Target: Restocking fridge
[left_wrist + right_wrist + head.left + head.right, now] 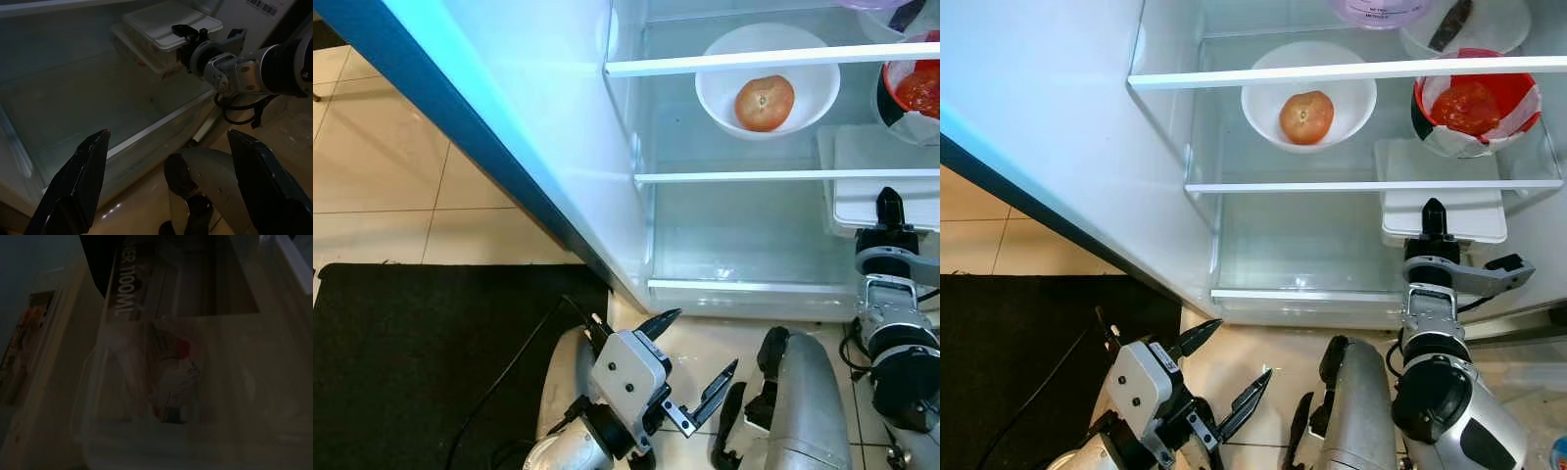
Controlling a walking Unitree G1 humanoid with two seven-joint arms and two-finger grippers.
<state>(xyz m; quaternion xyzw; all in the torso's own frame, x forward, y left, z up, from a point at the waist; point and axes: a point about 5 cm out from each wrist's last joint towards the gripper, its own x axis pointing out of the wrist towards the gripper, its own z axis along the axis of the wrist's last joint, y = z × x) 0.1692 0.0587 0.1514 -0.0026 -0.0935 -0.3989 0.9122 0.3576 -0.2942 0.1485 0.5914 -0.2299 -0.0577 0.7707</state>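
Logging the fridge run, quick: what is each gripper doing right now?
Left gripper: open, holding nothing, low before the fridge.
Right gripper: at the white lidded container; grip cannot be told.

Open fridge interior, seen from above. The lower compartment floor [1302, 245] lies bare on its left and centre, giving open passage from the front edge inward. Its right side is blocked by stacked white lidded containers [1442, 201], against whose front the right end effector [1434, 217] rests. On the shelf above [1371, 184], a white bowl [1308, 98] with a tomato [1306, 117] and a red-lined bowl [1474, 113] occupy the room. The fridge's side wall bounds the left.
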